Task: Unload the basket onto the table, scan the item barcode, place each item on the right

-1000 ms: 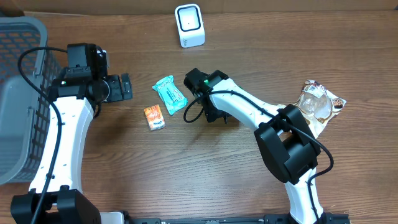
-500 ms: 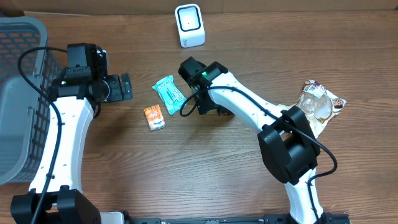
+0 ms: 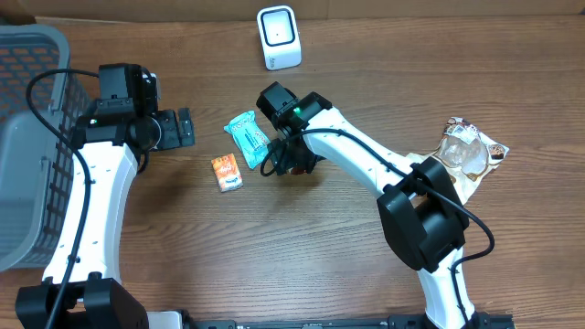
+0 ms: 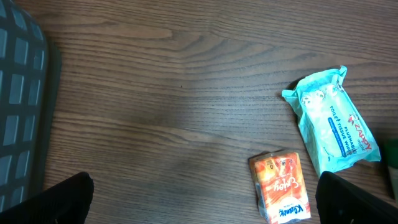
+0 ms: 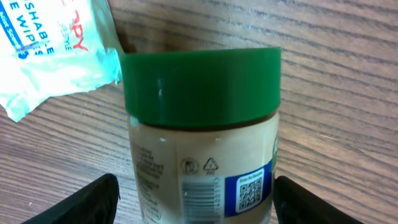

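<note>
A jar with a green lid (image 5: 202, 84) lies on its side on the wooden table, next to a teal wipes pack (image 5: 50, 50). Its label shows a barcode (image 5: 198, 199) and a QR code facing the right wrist camera. My right gripper (image 5: 199, 208) straddles the jar body, open. One finger (image 5: 311, 199) is at the jar's side and the other stands a little off it. From overhead the right gripper (image 3: 285, 157) hides the jar. A white scanner (image 3: 278, 37) stands at the back. My left gripper (image 4: 208, 204) hangs open over bare table, holding nothing.
A small orange pack (image 3: 227, 172) lies just left of the wipes pack (image 3: 249, 138). A grey basket (image 3: 27, 137) fills the left edge. A clear snack bag (image 3: 468, 155) lies at the far right.
My right arm has shifted left toward the wipes pack, and its jaws have narrowed around the jar. The left arm has not moved.
</note>
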